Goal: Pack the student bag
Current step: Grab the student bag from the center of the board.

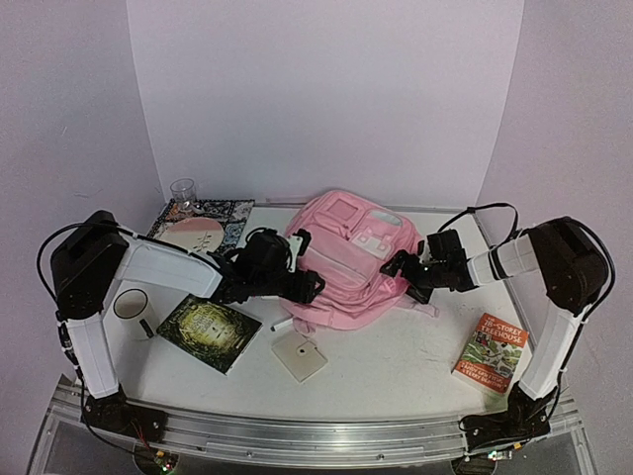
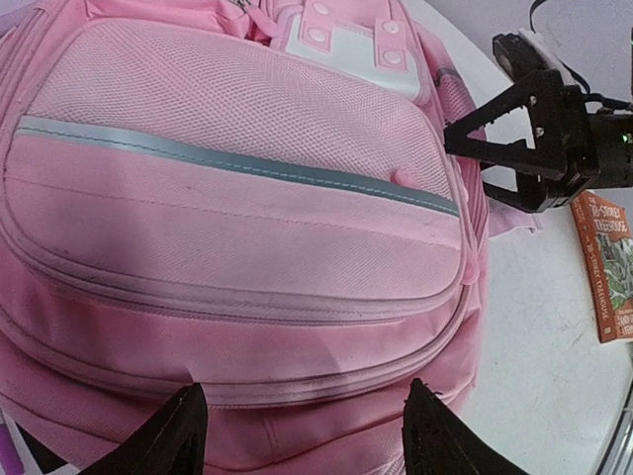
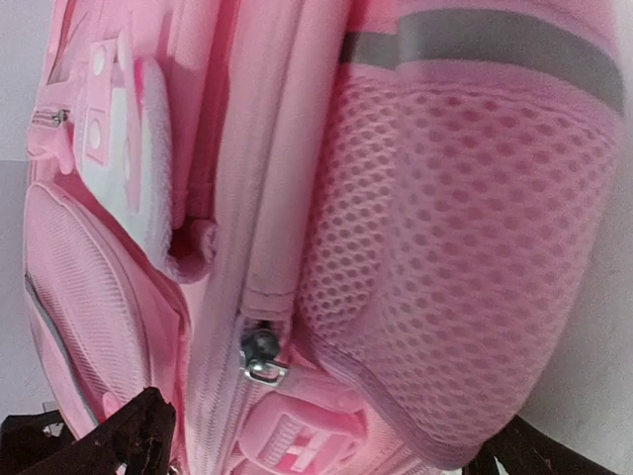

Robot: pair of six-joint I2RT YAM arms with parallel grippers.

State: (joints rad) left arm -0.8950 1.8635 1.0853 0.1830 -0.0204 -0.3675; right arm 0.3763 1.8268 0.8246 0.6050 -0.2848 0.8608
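The student bag (image 1: 346, 259), a large pale-pink backpack, lies in the middle of the table with its front pockets facing up. My left gripper (image 1: 309, 287) is at the bag's near-left edge. In the left wrist view it (image 2: 307, 435) is open, its dark fingertips (image 2: 183, 426) spread over the zipped seam of the bag (image 2: 237, 218). My right gripper (image 1: 401, 265) is at the bag's right side and open. In the right wrist view it (image 3: 326, 450) straddles the side zip, close to a metal zipper pull (image 3: 259, 354) beside the mesh side pocket (image 3: 465, 257).
A dark green book (image 1: 210, 332), a white square item (image 1: 299, 357) and a marker (image 1: 282, 323) lie in front of the bag. An orange book (image 1: 492, 353) lies at the right. A cup (image 1: 132, 304), a glass (image 1: 183, 190) and a patterned notebook (image 1: 203, 223) sit at the left.
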